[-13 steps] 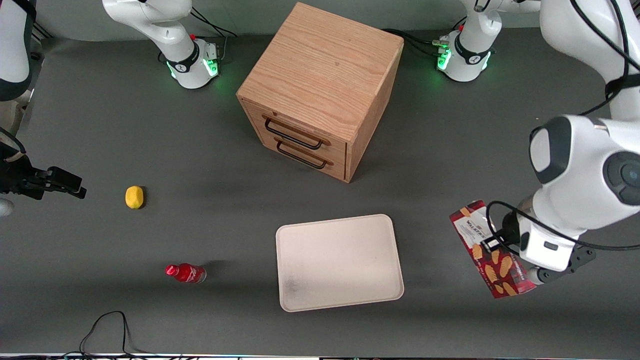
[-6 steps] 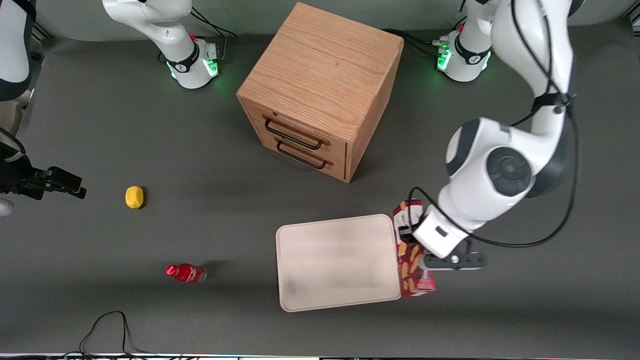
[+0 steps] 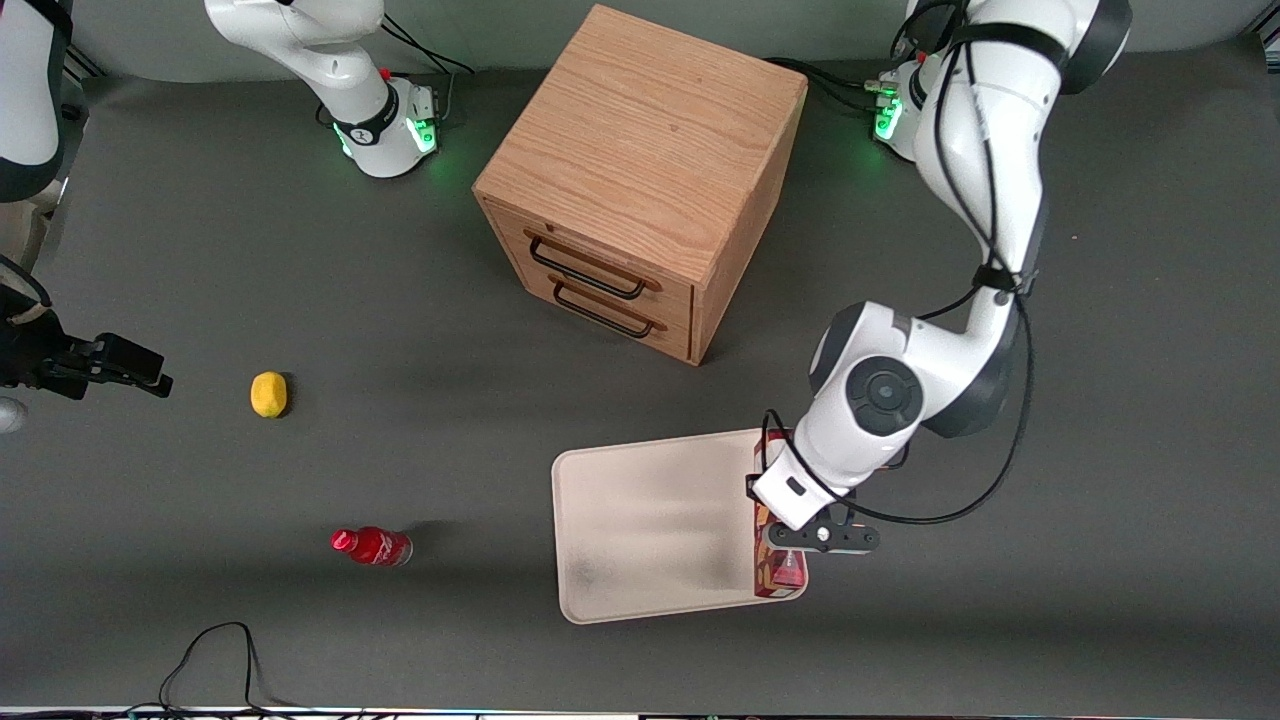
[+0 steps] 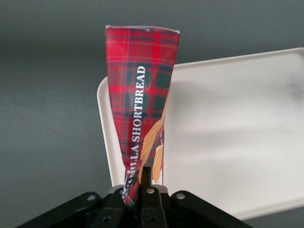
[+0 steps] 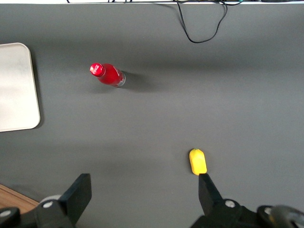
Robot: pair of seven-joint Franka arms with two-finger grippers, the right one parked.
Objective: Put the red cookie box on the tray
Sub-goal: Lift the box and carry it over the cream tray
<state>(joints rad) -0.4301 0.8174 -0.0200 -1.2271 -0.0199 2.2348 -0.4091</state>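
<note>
While your claw (image 3: 790,548) stays clamped on the red cookie box (image 4: 140,111), you hold that box over the tray (image 3: 650,520) edge nearest the working arm.

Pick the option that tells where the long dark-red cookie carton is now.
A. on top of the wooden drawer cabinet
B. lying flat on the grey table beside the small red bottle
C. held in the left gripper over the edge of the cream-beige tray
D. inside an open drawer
C: the left gripper is clamped on the long dark-red cookie carton, which hangs over the cream-beige tray at the edge toward the working arm's end.
</note>
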